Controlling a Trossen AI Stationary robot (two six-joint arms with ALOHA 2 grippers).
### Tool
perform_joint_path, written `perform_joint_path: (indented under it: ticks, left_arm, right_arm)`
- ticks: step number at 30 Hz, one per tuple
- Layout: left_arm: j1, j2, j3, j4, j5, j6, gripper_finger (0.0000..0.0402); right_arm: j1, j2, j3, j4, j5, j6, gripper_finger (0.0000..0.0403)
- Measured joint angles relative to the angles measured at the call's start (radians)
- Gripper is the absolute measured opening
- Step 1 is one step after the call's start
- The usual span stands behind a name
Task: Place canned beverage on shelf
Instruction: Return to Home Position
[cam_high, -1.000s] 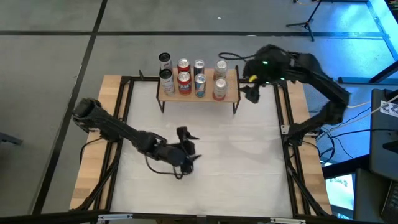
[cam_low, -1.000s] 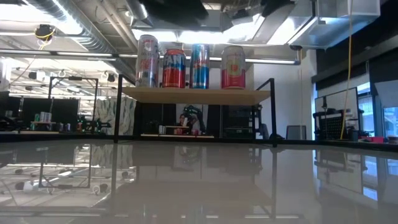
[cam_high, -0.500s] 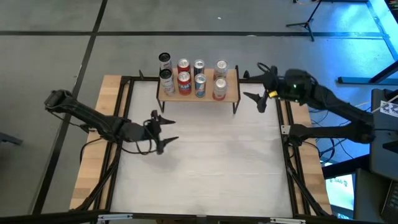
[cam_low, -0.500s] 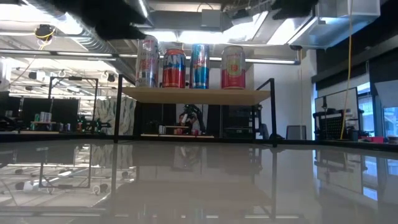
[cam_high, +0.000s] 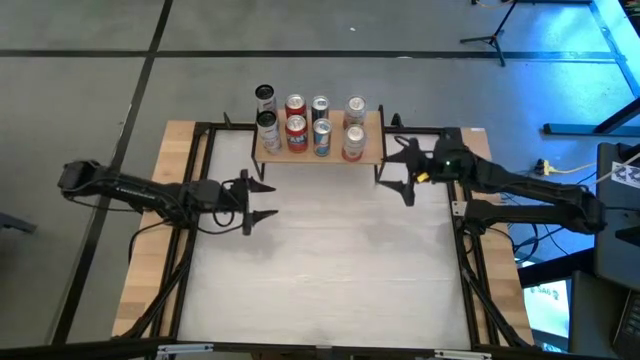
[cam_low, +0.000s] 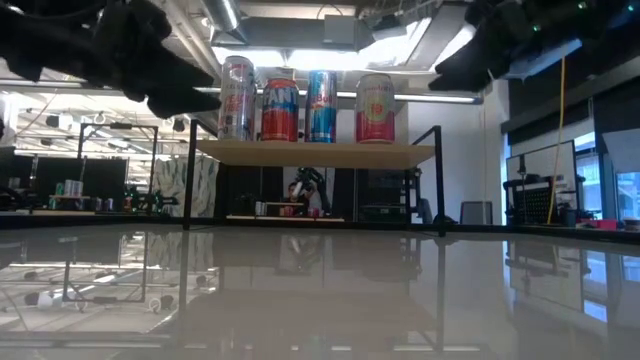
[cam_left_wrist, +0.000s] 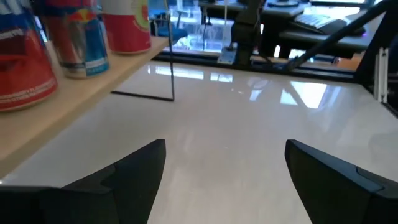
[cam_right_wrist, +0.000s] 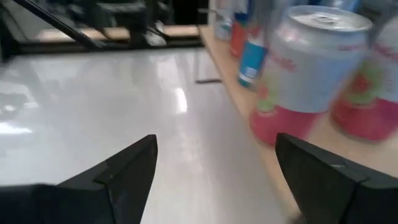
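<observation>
The right gripper (cam_high: 399, 170) hangs with its fingers spread wide and nothing between them, just beside the right end of the shelf (cam_high: 376, 152). The left gripper (cam_high: 262, 200), equally open and empty, is before the shelf's left end, somewhat farther off. The shelf lies crosswise at the far edge of the table (cam_high: 330, 270), cans (cam_high: 321, 136) upright on it. Retreat, I judge, must lead away from it.

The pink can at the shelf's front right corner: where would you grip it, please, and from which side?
Take the pink can around its mid-body, level from the front with the right gripper, fingers astride it. It stands upright, a blue can close on one side; front and right are free.
</observation>
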Motion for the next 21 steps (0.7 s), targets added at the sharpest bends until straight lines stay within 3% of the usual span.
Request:
perform_joint_path:
  ticks: [4, 13, 21]
  left_arm:
    - [0.040, -0.051, -0.052, 0.029, 0.004, 0.023, 0.0321]
    - [0.075, -0.221, -0.191, 0.072, 0.004, 0.019, 0.0321]
    - [0.075, -0.396, -0.235, 0.000, 0.007, -0.007, 0.0321]
  right_arm:
    - [0.001, -0.031, -0.086, 0.099, -0.030, 0.024, 0.0321]
    - [0.000, -0.166, -0.221, 0.130, -0.028, 0.055, 0.0321]
    - [0.000, -0.304, -0.298, 0.133, -0.004, 0.138, 0.0321]
